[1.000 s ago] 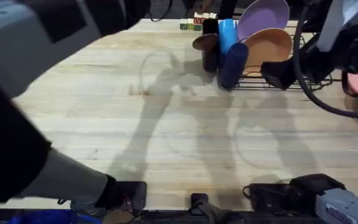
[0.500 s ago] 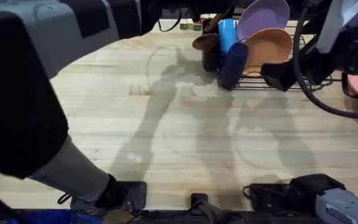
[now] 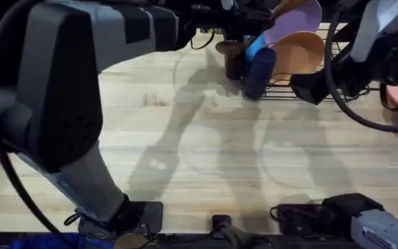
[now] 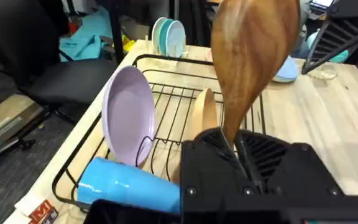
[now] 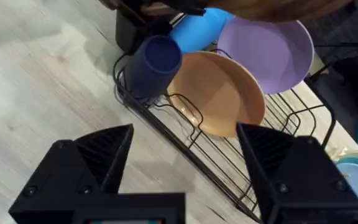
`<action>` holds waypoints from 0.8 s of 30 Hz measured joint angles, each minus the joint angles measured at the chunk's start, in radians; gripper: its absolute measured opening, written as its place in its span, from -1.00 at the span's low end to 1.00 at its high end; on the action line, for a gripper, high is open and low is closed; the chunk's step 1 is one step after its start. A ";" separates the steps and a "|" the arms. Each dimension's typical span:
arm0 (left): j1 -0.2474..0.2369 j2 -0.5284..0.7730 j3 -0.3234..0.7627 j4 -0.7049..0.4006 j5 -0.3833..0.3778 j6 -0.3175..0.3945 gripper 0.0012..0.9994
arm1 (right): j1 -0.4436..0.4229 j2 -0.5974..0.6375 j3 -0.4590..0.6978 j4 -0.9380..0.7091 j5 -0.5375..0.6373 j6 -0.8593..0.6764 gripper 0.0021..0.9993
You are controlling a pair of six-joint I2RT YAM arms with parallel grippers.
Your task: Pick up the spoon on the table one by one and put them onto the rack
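Left gripper (image 4: pixel 244 158) clamping a wooden spoon (image 4: pixel 250 59) bowl-up above the rack (image 4: pixel 166 124), right gripper (image 5: pixel 185 152) hanging open beside the rack, apparently empty

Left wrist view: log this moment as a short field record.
held item: brown wooden spoon with oval bowl, handle clamped in the left gripper
below it: black wire dish rack
in rack: lilac round plate, tan plate, light blue cup lying on its side
right gripper: open beside the rack, holding nothing
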 joint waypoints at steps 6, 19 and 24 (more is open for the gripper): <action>0.014 0.013 0.000 -0.041 0.000 0.000 -0.92 | 0.000 0.000 0.000 0.000 0.000 0.000 0.99; 0.090 0.017 0.000 -0.200 -0.001 0.003 -0.92 | 0.000 0.000 0.000 0.000 0.000 0.000 0.99; 0.090 0.017 0.000 -0.283 -0.004 0.030 -0.92 | 0.000 0.000 0.000 0.000 0.000 0.000 0.99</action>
